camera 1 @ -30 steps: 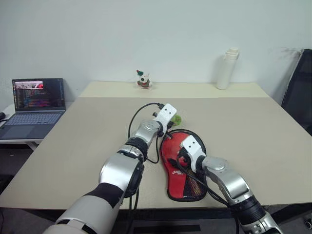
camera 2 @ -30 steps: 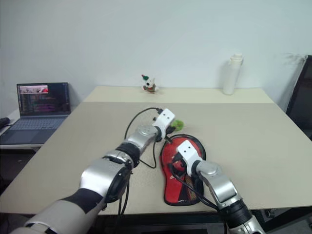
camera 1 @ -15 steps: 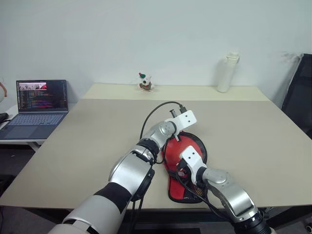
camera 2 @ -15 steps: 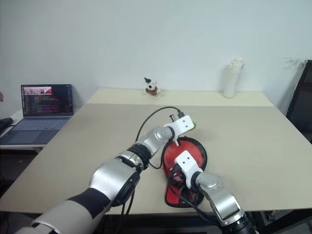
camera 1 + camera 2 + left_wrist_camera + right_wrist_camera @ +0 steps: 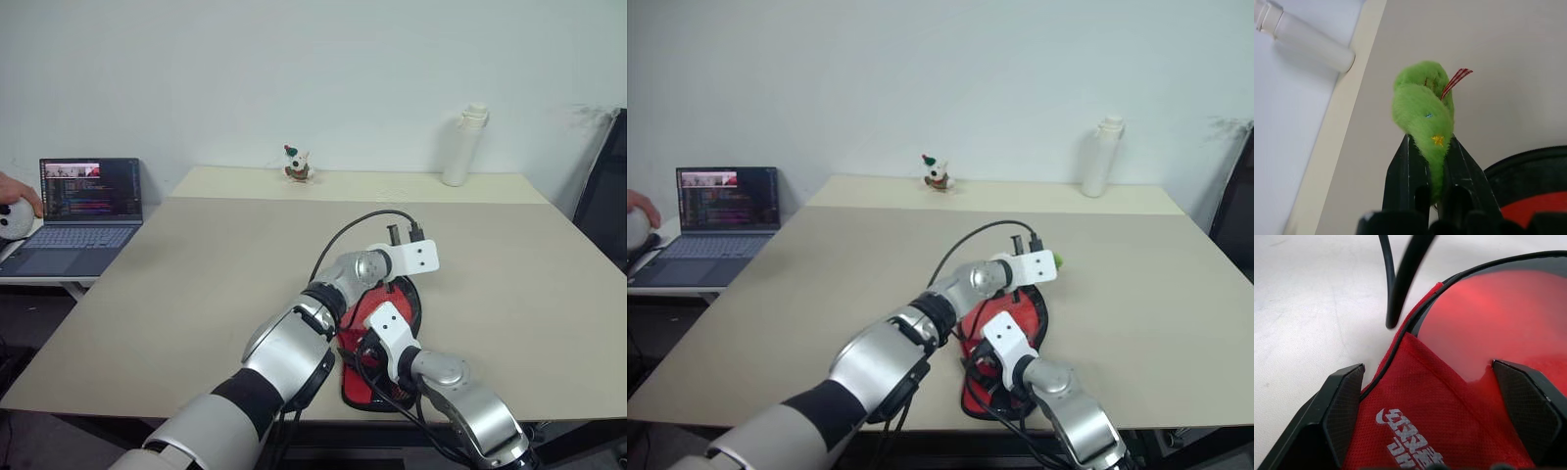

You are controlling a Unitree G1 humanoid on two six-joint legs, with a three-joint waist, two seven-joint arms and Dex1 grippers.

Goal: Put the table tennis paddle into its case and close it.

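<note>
The case lies near the front edge of the table, with the red paddle inside. The left gripper pinches the fuzzy green tag. The right gripper stands wide open over the case. Lots of bare table all around.

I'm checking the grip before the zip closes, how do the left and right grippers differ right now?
The left gripper is shut on the fuzzy green tag; the right gripper is open wide. The left is past the case's round end, the right over its red logo face. Both have black fingers.
</note>
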